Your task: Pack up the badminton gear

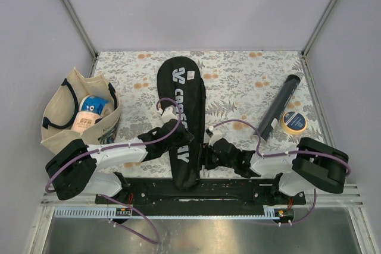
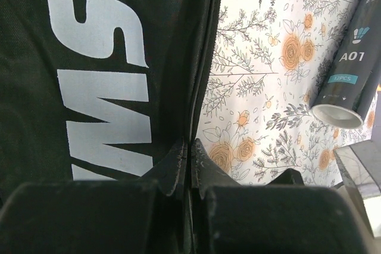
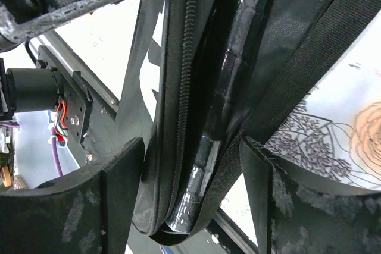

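Racquet cover [image 1: 180, 117]: black, lettered "CROSSWAY" in white. Lies lengthwise at mid-counter, wide head end far, narrow end near, reaching onto the black base plate [image 1: 238, 187] between the two arms. Zipper [image 3: 181, 87] along one edge seen in the right wrist view, parted at the narrow end.

Racquet grip [image 3: 205, 165]: glossy black, tape-wrapped. Shows inside the parted zipper gap, within the cover.

Left gripper [image 2: 189, 156]: fingers clenched tight together on the cover's edge seam, beside the white lettering. Floral counter just past the seam.

Right gripper [image 3: 193, 188]: fingers spread wide, straddling the cover's narrow end with zipper edge and a woven strap [image 3: 309, 57] between them. Fabric close against both fingers; merely bracketed, not squeezed.

Shuttlecock tube [image 1: 277, 108]: long, black, lying at a slant on the right of the counter, well apart from the cover. White-rimmed near end and label "A01" visible from the left wrist.

Tape roll [image 1: 293, 121]: pale ring, dark blue centre, flat on the counter just beside the tube's near half.

Tote bag [image 1: 71, 117]: beige, dark handles, at the counter's left edge, mouth open; white and blue items inside, not identifiable.

Counter [image 1: 238, 81]: floral print in grey and orange.
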`<control>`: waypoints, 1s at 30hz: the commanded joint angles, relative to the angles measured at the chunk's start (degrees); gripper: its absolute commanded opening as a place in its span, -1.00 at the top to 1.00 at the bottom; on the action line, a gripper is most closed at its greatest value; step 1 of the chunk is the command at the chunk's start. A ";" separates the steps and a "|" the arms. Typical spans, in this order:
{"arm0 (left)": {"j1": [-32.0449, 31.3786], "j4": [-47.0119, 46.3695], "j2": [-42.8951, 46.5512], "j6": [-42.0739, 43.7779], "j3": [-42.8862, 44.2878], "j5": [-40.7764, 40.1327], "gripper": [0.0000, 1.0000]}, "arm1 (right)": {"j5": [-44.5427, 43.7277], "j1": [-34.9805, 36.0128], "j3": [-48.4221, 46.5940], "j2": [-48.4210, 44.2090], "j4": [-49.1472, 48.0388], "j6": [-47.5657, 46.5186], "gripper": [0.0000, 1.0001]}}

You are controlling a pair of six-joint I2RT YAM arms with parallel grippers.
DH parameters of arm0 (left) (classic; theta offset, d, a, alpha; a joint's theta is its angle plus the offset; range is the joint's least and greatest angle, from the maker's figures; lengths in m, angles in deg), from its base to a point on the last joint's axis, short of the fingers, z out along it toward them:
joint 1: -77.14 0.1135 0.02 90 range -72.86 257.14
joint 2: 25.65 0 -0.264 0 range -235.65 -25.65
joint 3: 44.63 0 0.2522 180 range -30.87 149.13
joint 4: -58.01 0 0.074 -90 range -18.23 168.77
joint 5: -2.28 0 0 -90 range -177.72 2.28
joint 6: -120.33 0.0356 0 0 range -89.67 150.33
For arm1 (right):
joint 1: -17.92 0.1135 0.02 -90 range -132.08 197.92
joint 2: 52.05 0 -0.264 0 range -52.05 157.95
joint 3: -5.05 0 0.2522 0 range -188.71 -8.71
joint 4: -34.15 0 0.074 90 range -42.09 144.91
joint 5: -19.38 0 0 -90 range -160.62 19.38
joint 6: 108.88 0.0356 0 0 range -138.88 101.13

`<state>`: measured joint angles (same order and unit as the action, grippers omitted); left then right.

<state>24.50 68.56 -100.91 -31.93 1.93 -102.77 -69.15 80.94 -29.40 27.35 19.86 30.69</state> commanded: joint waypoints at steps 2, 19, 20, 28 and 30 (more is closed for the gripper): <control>0.08 -3.83 0.20 -0.93 2.01 -0.68 1.00 | -4.64 2.72 -3.92 2.95 -1.05 1.15 -0.34; 0.08 -2.34 0.47 0.38 2.36 -2.35 1.00 | -4.72 3.16 -1.81 5.78 -4.91 4.49 0.88; 0.17 -1.90 0.47 0.65 2.45 -2.61 0.99 | -4.81 3.24 -1.90 4.90 -4.04 4.93 0.72; 0.17 3.11 2.31 4.33 3.76 -4.98 0.28 | -10.34 3.16 -4.62 -10.73 17.12 5.64 0.09; 0.17 6.00 3.28 5.74 4.73 -6.04 0.13 | -12.63 3.24 -5.15 -14.08 22.75 5.46 0.03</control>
<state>24.63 71.89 -100.54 -29.17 2.93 -104.96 -75.57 83.72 -31.83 19.85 29.76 36.02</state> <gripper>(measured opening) 0.374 0.464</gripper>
